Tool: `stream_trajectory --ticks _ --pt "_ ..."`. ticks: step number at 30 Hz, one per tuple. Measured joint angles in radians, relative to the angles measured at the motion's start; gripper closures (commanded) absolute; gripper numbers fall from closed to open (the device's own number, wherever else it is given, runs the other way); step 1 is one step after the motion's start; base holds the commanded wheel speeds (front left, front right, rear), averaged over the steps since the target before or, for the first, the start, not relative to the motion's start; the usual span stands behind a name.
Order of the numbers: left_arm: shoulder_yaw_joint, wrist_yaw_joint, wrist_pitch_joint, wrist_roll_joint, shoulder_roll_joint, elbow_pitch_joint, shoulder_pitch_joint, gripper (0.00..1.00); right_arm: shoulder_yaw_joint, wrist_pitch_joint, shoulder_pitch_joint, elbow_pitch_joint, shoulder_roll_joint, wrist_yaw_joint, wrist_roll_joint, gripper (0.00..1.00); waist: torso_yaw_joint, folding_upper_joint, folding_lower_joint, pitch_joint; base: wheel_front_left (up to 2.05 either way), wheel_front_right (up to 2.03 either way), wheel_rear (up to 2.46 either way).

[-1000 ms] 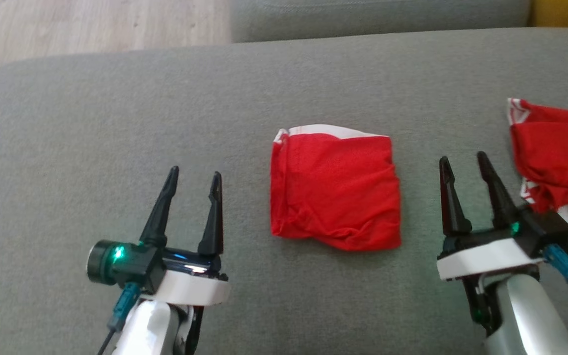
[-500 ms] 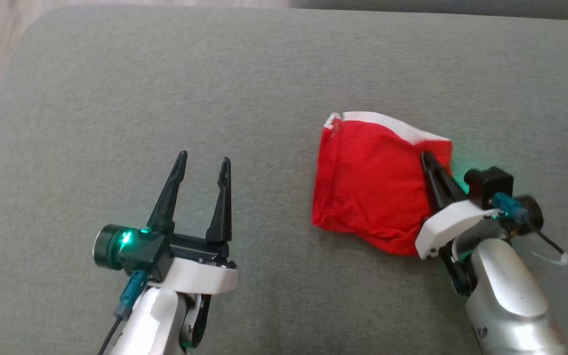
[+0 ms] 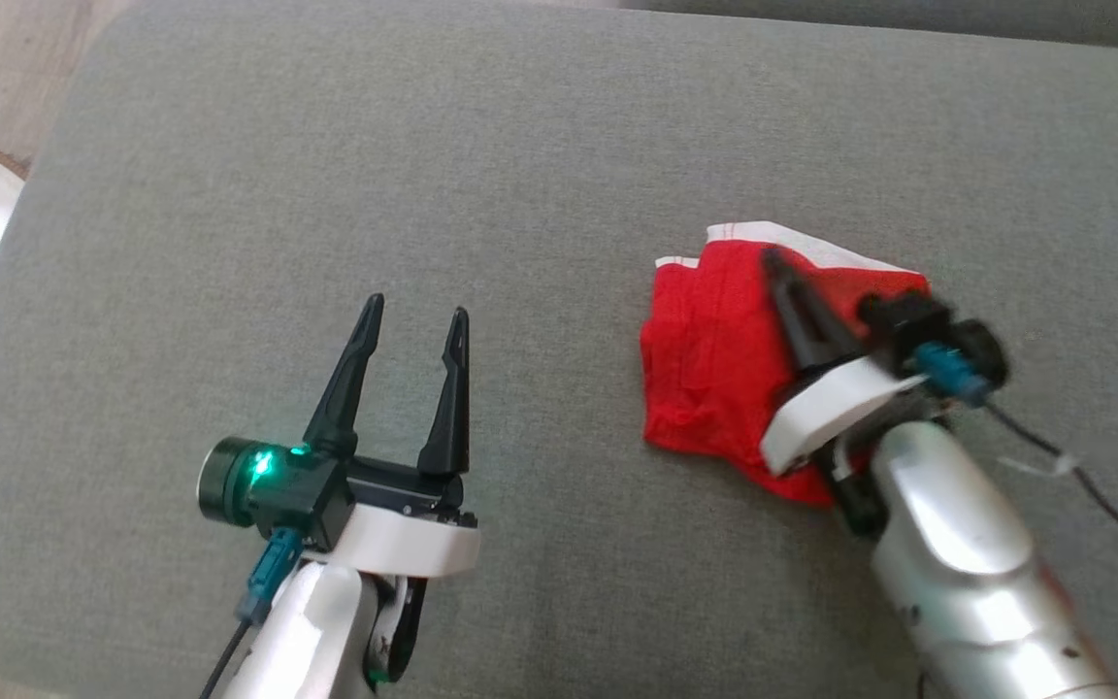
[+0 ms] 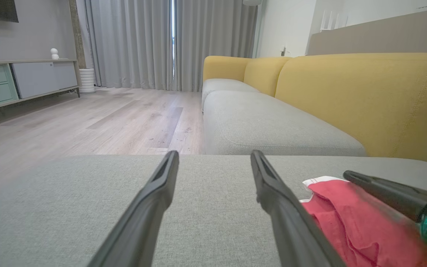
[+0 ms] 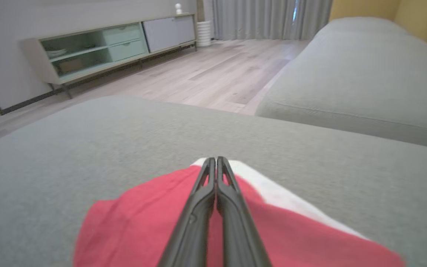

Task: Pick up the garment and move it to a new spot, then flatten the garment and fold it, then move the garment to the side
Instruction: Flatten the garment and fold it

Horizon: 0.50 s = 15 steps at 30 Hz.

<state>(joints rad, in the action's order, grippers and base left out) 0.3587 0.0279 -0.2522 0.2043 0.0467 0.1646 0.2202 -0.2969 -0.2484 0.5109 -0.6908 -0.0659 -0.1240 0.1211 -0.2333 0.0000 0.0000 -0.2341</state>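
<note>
The folded red garment lies on the cushion, right of its middle, directly under the right gripper, which is pressed together, tips at the far white edge. The left gripper, spread, hangs well apart to the garment's left.

A: Where is the garment?
B: On the cushion, right of centre. The right gripper lies over it, tips near its far edge.
A: And the left gripper?
B: Left of the garment, apart from it, above bare cushion.
A: Beyond?
B: Floor far left; second cushion behind.
</note>
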Motion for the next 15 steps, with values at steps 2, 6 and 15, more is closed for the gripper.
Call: stream_trajectory --ticks 2,6,15 --pt "0.002 0.004 0.000 0.001 0.000 0.000 0.000 0.00 -0.056 0.001 0.001 -0.024 0.001 0.000 0.014 1.00 -0.007 0.0000 0.0000 -0.001 0.00 0.00 0.00" --pt "0.005 0.004 0.000 0.007 0.000 0.008 0.000 0.00 -0.143 0.039 0.010 -0.109 0.001 0.000 0.043 1.00 -0.021 0.0000 0.0000 -0.002 0.00 0.00 0.00" --pt "-0.001 0.008 0.000 0.007 0.000 0.013 0.000 0.00 -0.210 0.031 0.048 -0.165 0.001 0.000 0.127 1.00 -0.004 0.0000 0.0000 0.001 0.00 0.00 0.00"
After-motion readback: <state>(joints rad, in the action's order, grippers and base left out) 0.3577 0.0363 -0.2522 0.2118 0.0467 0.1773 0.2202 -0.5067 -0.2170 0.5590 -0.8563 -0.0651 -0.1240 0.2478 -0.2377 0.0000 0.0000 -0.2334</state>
